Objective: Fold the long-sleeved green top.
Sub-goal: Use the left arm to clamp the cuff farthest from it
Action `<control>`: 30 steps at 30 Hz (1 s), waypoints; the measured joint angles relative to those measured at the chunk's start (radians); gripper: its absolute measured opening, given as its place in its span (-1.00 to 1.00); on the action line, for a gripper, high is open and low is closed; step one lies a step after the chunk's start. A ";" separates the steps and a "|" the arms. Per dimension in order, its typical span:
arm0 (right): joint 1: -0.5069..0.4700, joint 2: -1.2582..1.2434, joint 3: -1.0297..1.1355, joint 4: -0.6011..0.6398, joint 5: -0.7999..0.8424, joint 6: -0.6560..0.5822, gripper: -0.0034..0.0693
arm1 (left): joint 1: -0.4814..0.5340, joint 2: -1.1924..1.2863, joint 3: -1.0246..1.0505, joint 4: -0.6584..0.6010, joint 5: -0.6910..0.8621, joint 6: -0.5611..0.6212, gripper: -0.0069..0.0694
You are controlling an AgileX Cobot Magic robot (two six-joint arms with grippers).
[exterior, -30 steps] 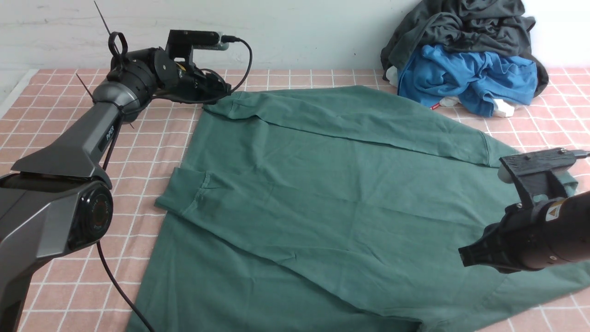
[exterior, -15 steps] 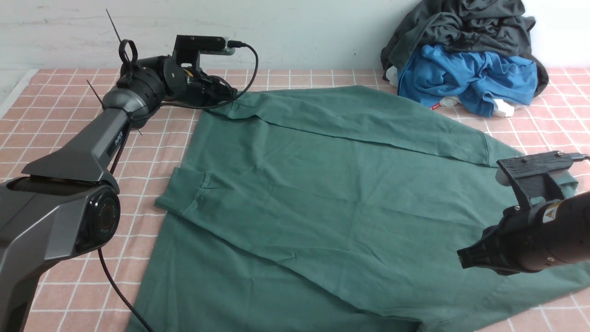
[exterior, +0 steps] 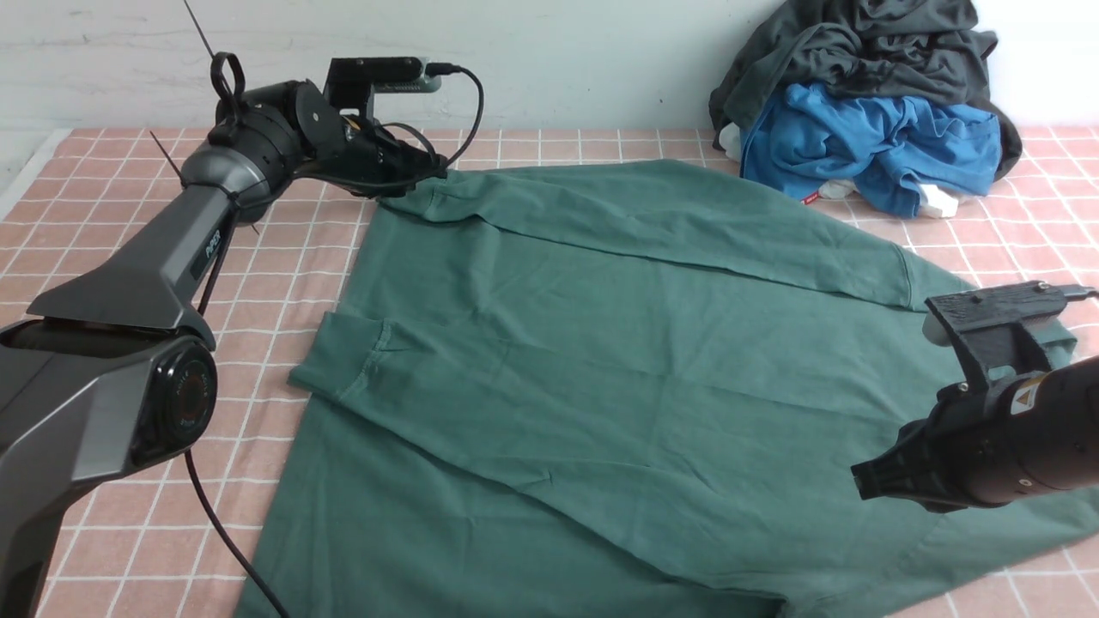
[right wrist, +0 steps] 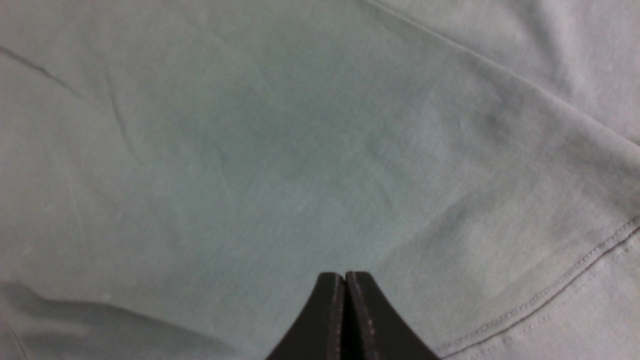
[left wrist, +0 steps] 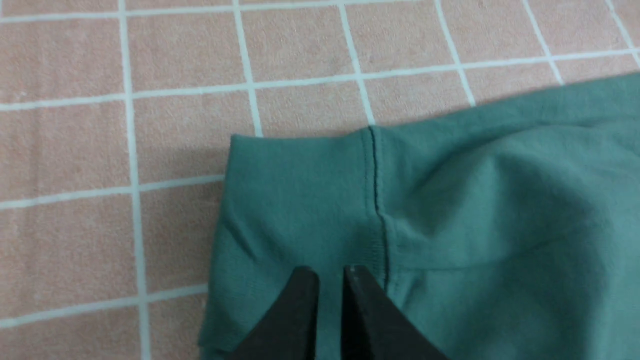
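The green long-sleeved top (exterior: 601, 369) is spread flat across the pink tiled surface, back upward. Both sleeves are folded inward over the body, with the ribbed cuffs (left wrist: 295, 200) lying toward its left edge.

Three garments are lying on the bench (exterior: 112, 172): one green long-sleeved top (exterior: 601, 360), one bright blue garment (exterior: 867, 146) and one dark grey-black garment (exterior: 859, 47) piled over the blue one. Two robot arms are showing, each carrying one gripper: the left gripper (exterior: 434, 167) and the right gripper (exterior: 863, 481).
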 joint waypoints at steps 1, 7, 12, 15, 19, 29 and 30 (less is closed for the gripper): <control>0.000 0.000 0.000 0.000 0.000 0.000 -0.94 | 0.001 0.004 0.000 0.007 -0.021 0.000 -0.36; 0.000 0.000 0.000 0.000 -0.001 0.000 -0.94 | 0.002 0.025 0.000 0.011 -0.077 -0.011 0.12; 0.000 0.000 0.000 0.000 -0.002 0.000 -0.94 | 0.002 0.045 0.000 0.011 -0.079 -0.057 -0.14; 0.000 0.000 0.000 0.000 -0.002 0.000 -0.94 | 0.002 0.049 0.000 0.011 -0.079 -0.073 -0.51; 0.000 0.000 0.000 0.000 -0.002 0.000 -0.94 | 0.002 0.047 0.000 0.011 -0.079 -0.081 -0.80; 0.000 0.000 0.000 0.000 -0.002 0.000 -0.94 | 0.002 -0.086 -0.001 0.011 0.010 -0.080 -0.84; 0.000 0.000 0.000 0.000 -0.003 0.000 -0.94 | 0.002 -0.092 -0.002 0.011 0.016 -0.076 -0.84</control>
